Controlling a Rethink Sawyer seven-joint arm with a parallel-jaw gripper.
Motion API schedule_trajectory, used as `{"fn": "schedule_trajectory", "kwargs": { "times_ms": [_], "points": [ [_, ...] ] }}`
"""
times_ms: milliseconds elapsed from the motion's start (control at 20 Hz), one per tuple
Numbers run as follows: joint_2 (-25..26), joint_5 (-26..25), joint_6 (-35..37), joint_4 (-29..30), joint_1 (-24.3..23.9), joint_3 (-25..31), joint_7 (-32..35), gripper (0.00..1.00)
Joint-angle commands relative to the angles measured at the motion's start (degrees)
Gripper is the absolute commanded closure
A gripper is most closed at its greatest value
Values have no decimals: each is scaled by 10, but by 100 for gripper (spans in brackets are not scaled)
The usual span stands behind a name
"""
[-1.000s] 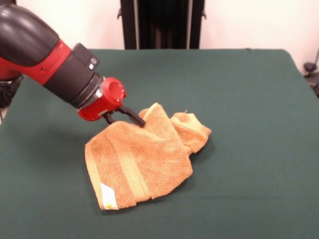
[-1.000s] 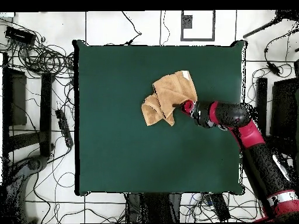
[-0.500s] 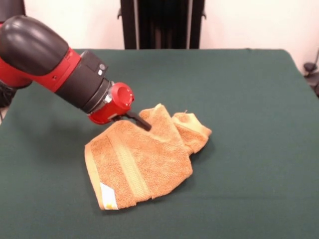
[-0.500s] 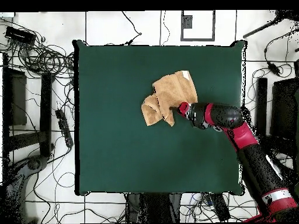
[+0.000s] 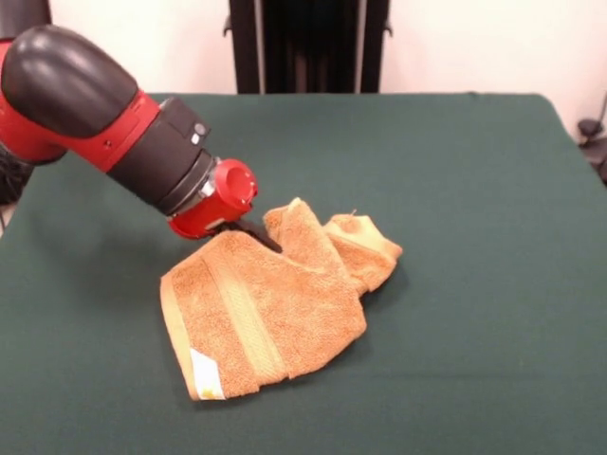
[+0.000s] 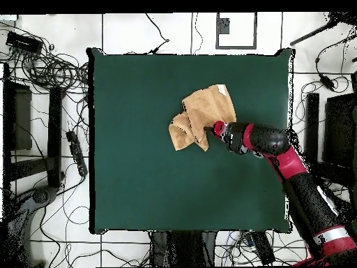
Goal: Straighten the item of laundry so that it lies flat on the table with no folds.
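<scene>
We're watching the gripper (image 5: 254,233) pressing into the raised fold of the orange towel (image 5: 275,303), which is lying crumpled near the middle of the green bench (image 5: 455,190) with its white label (image 5: 207,372) showing at one corner, and the jaws are closing.

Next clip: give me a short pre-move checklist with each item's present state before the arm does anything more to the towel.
1. Towel flat, no folds: not ok; bunched along its far edge.
2. Claw at the towel: ok; tip at the raised fold.
3. Claw state: closing; tip against the cloth.
4. Towel fully on the table: ok; green cloth shows all round it.
5. White label visible: ok; at the near corner.
</scene>
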Motion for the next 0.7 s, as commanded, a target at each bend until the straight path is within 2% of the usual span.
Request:
{"fn": "schedule_trajectory", "kwargs": {
  "times_ms": [50, 150, 250, 300, 400, 600, 700],
  "points": [
    [-166, -43, -109, 88, 101, -94, 177, 100],
    [-235, -58, -124, 98, 188, -190, 267, 100],
    [-265, -84, -104, 64, 310, -309, 341, 100],
    [-264, -96, -95, 44, 368, -361, 377, 100],
    [-250, -100, -73, 14, 469, -453, 456, 100],
    [-212, -79, 12, -37, 609, -571, 565, 100],
    [-147, -83, 59, -95, 675, -625, 616, 100]
  ]
}}
